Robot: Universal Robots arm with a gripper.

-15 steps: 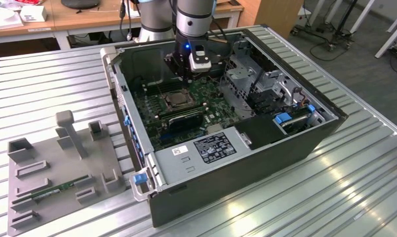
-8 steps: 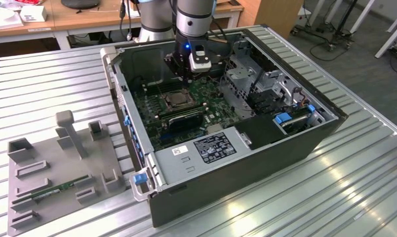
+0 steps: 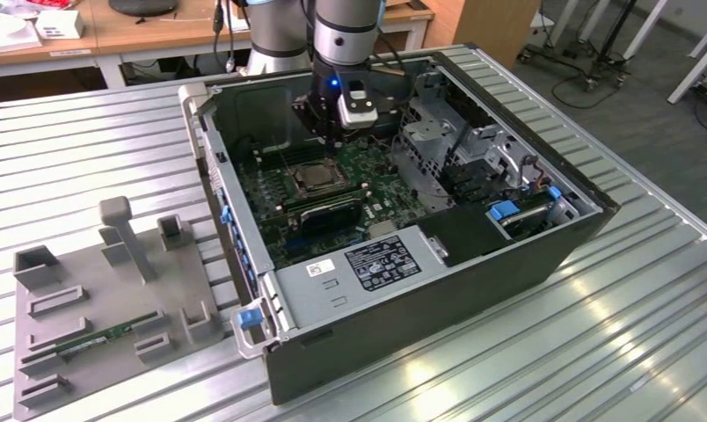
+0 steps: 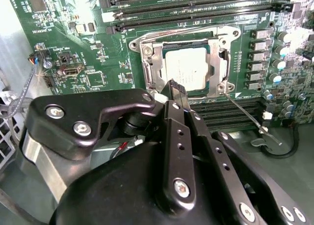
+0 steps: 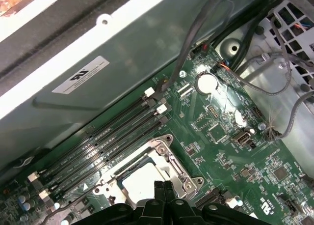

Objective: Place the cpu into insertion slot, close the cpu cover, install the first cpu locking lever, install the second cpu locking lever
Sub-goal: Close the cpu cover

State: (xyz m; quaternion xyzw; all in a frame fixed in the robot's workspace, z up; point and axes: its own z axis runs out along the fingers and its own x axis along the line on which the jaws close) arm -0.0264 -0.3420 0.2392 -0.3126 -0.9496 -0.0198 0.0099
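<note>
Slatted metal table [image 3: 635, 290] is carrying an open computer case [image 3: 471, 264]. My gripper [image 4: 175, 87], fingers pressing together, is hovering just beside the cpu cover [image 4: 151, 63], which is lying flat over the cpu [image 4: 189, 70] sitting in the insertion slot [image 4: 186, 46].

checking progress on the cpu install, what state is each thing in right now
cpu: seated in the insertion slot
cpu cover: closed down over the cpu
locking lever: unlatched, sticking out from the slot's corner
tool: shut, tip by the cover's edge
memory slots: empty
computer case: side open
memory stick: lying in the grey fixture
</note>
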